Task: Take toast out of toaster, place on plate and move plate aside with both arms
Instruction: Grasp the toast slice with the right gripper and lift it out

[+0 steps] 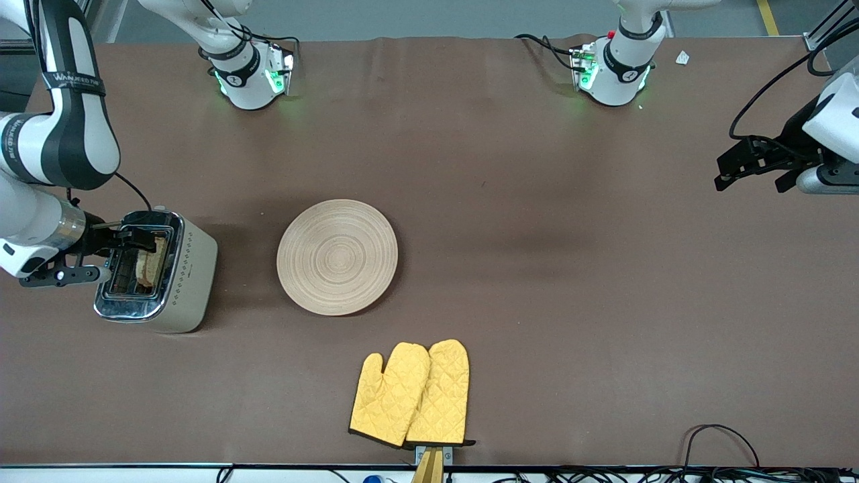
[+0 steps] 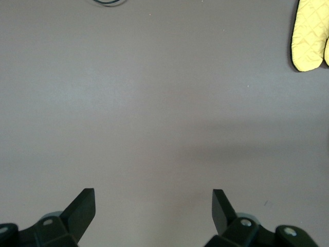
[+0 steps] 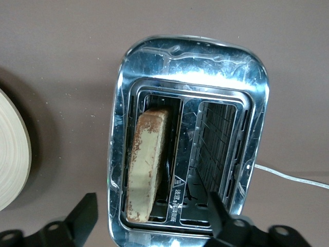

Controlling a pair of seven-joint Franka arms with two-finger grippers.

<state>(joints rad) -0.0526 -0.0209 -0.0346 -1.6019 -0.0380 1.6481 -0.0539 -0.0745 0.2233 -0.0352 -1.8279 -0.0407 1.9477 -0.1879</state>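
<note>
Two arm bases are mounted along one long edge of a brown-covered table [image 1: 537, 201]; grey floor is seen past that edge. Yellow oven mitts [image 1: 411, 394] are laid at the camera-side edge. The plate [image 1: 337, 257] is set mid-table, near the toaster [image 1: 161, 272]. The toast [image 3: 146, 162] is stood in one toaster slot. The right gripper [image 3: 151, 218] is held over the toaster, fingers spread, nothing touched. The left gripper [image 2: 153, 206] is parked over bare cloth at its arm's end, fingers spread wide, nothing held.

Front view high, facing bases; right wrist close above toaster [image 3: 187, 136], shared with front.
</note>
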